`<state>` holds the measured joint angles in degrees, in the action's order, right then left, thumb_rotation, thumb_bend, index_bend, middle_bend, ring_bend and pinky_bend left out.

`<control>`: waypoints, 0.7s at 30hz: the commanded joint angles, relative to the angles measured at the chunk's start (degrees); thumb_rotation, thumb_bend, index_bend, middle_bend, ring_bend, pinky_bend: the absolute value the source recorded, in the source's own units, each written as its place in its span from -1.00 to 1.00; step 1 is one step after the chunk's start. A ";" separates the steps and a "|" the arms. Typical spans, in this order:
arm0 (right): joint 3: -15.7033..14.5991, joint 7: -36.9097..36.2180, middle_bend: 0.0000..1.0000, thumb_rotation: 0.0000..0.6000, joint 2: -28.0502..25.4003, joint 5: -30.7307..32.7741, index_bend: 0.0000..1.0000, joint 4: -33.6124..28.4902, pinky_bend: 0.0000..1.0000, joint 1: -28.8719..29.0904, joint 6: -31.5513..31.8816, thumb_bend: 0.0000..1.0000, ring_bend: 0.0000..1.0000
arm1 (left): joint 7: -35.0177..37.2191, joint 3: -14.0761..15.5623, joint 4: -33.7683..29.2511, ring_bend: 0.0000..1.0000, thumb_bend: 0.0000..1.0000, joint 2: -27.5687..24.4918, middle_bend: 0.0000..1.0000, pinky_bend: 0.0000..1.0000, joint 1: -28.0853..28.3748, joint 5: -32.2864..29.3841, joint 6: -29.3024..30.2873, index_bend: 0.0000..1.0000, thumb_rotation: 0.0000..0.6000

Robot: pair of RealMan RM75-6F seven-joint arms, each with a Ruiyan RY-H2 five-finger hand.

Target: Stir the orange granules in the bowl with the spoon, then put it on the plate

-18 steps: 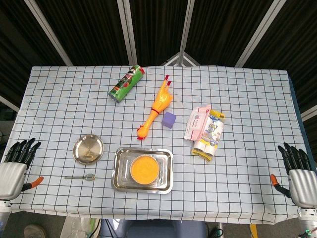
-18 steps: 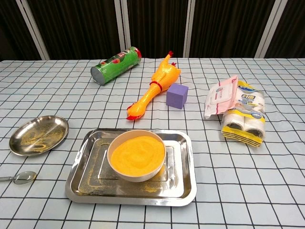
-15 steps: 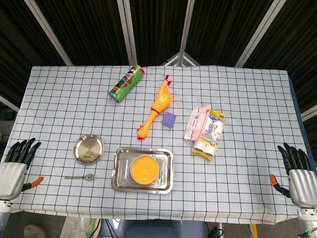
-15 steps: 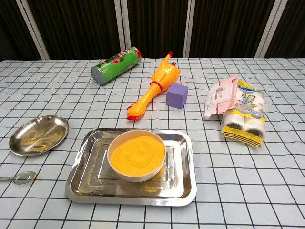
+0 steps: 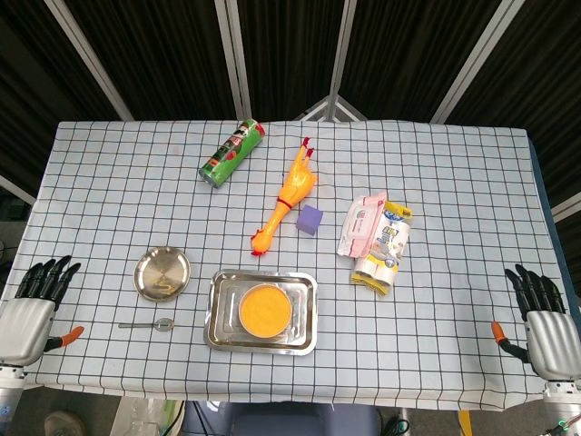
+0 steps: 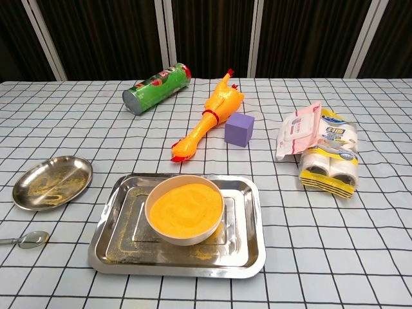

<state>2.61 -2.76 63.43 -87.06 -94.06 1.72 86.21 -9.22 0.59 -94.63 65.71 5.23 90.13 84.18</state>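
Both hands, left (image 5: 27,313) and right (image 5: 543,318), are hovering empty, fingers spread. The slim metal spoon (image 5: 150,323) is lying beside the round steel plate (image 5: 163,274); grainy orange granules (image 6: 185,207) are filling the bowl (image 6: 185,237).

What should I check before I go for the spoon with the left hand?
1. Spoon lies free on the cloth, nothing on or against it: ok.
2. Left hand holds nothing, fingers apart, at the table's near left edge: ok.
3. Path from left hand to spoon has nothing in it: ok.
4. Bowl of orange granules stands upright inside the tray: ok.
5. Plate is free to take the spoon, only granule dust on it: ok.
6. Right hand holds nothing, far from the bowl: ok.
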 commanded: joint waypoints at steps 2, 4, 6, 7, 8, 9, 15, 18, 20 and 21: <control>-0.02 -0.10 -1.00 1.00 -0.07 0.03 -1.00 -0.18 -1.00 0.01 -0.04 -0.19 -1.00 | -1.63 0.30 -1.66 -1.00 -0.67 -0.05 -1.00 -0.99 1.11 -1.74 -3.33 -1.00 1.00; -0.11 -0.22 -1.00 1.00 -0.10 0.03 -1.00 -0.25 -1.00 -0.03 -0.12 -0.19 -1.00 | -3.11 0.04 -2.60 -1.00 -0.67 0.07 -1.00 -0.98 1.54 -2.47 -4.20 -1.00 1.00; -0.18 -0.36 -1.00 1.00 -0.16 0.09 -1.00 -0.29 -1.00 -0.04 -0.24 -0.19 -1.00 | -4.84 -0.29 -3.12 -1.00 -0.67 0.56 -1.00 -0.98 1.95 -3.12 -4.80 -1.00 1.00; -0.18 -0.42 -1.00 1.00 -0.19 0.12 -1.00 -0.32 -1.00 -0.03 -0.29 -0.19 -1.00 | -5.70 -0.46 -3.22 -1.00 -0.67 0.91 -1.00 -0.98 2.21 -3.47 -5.19 -0.98 1.00; -0.17 -0.47 -1.00 1.00 -0.20 0.15 -1.00 -0.35 -1.00 -0.03 -0.30 -0.19 -1.00 | -6.49 -0.56 -3.36 -1.00 -0.65 1.33 -1.00 -0.98 2.47 -3.89 -5.71 -0.91 1.00; -0.18 -0.51 -1.00 1.00 -0.20 0.16 -1.00 -0.38 -1.00 -0.03 -0.33 -0.19 -1.00 | -7.07 -0.67 -3.59 -1.00 -0.62 1.76 -1.00 -0.98 2.68 -4.36 -6.20 -0.82 1.00; -0.30 -0.56 -1.00 1.00 -0.20 0.17 -1.00 -0.74 -1.00 0.00 -0.56 -0.19 -1.00 | -11.24 -1.15 -4.65 -1.00 -0.37 4.97 -1.00 -0.98 4.21 -8.82 -10.18 -0.05 1.00; -0.34 -0.65 -1.00 1.00 -0.20 0.24 -1.00 -0.82 -1.00 0.04 -0.74 -0.19 -1.00 | -14.00 -1.53 -4.21 -1.00 -0.32 7.03 -1.00 -0.98 5.08 -12.20 -12.38 0.02 1.00; -0.34 -0.84 -1.00 1.00 -0.21 0.32 -1.00 -0.90 -1.00 0.04 -0.82 -0.19 -1.00 | -15.83 -1.70 -3.92 -1.00 -0.29 8.35 -1.00 -0.98 5.49 -14.31 -13.38 0.02 1.00; -0.34 -0.93 -1.00 1.00 -0.22 0.35 -1.00 -0.93 -1.00 0.05 -0.85 -0.19 -1.00 | -16.38 -1.72 -3.80 -1.00 -0.28 8.80 -1.00 -0.98 5.60 -14.95 -13.64 0.03 1.00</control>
<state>2.27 -3.67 63.22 -86.73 -94.97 1.76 85.37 -24.32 -0.88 -98.73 73.26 10.26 76.68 71.62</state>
